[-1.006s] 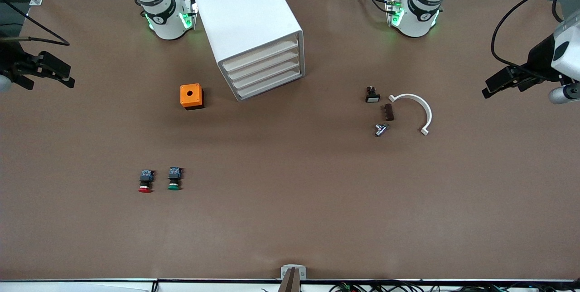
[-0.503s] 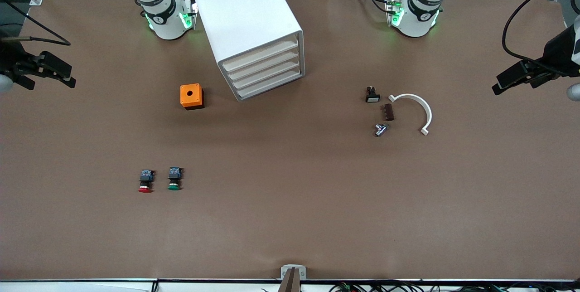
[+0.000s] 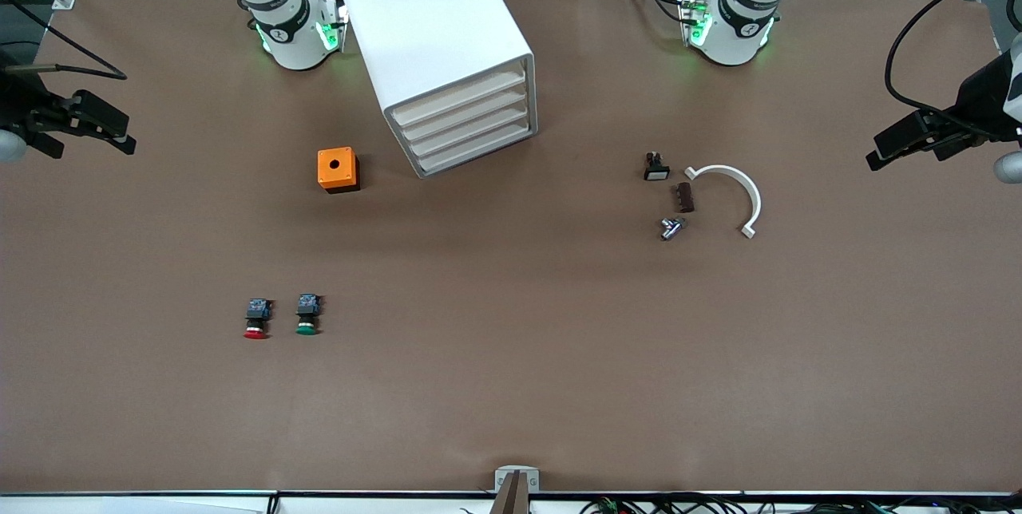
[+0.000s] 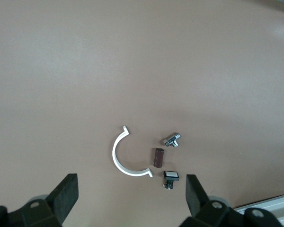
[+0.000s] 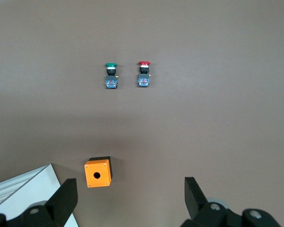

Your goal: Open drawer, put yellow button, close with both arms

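Note:
The white cabinet [image 3: 435,27] stands between the two arm bases. Its topmost drawer [image 3: 459,96] is pushed in flush like the three below it. No yellow button shows in any view. My left gripper [image 3: 882,148] hangs open high over the table at the left arm's end. In the left wrist view it [image 4: 131,191] holds nothing and looks down on small parts. My right gripper [image 3: 126,135] is open and empty high over the table at the right arm's end. The right wrist view shows it [image 5: 130,193] above the orange box.
An orange box [image 3: 338,169] with a round hole sits beside the cabinet. A red-capped button [image 3: 255,321] and a green-capped one [image 3: 306,316] lie nearer the camera. Toward the left arm's end lie a white arc [image 3: 738,193], a white-capped switch [image 3: 655,168], a brown piece [image 3: 684,198] and a metal fitting [image 3: 672,227].
My left gripper has drawn a little farther out toward the left arm's end of the table. The right gripper and everything on the table have stayed put.

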Robot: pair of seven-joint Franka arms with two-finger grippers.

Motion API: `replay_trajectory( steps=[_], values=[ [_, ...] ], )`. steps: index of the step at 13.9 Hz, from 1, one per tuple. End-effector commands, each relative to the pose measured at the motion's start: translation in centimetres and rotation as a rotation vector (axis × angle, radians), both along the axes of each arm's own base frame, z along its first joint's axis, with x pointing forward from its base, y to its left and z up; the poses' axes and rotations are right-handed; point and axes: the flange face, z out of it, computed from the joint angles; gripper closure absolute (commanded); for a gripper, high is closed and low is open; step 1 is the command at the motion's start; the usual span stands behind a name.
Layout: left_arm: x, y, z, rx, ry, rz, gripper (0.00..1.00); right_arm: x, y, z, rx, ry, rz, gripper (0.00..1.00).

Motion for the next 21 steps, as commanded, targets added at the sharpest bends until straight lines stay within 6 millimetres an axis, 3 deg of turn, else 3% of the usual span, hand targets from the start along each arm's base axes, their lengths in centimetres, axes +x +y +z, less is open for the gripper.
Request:
replay_trajectory(
  steps=[1, 21],
  values=[
    [0.0, 0.3, 0.6, 0.021, 0.0, -0.022, 0.0, -0.6, 0.3, 0.2, 0.003, -0.008, 0.013, 0.0],
    [-1.4, 0.2, 1.2, 0.021, -0.048, -0.024, 0.0, -0.6, 0.1, 0.2, 0.003, -0.008, 0.008, 0.0]
  ],
)
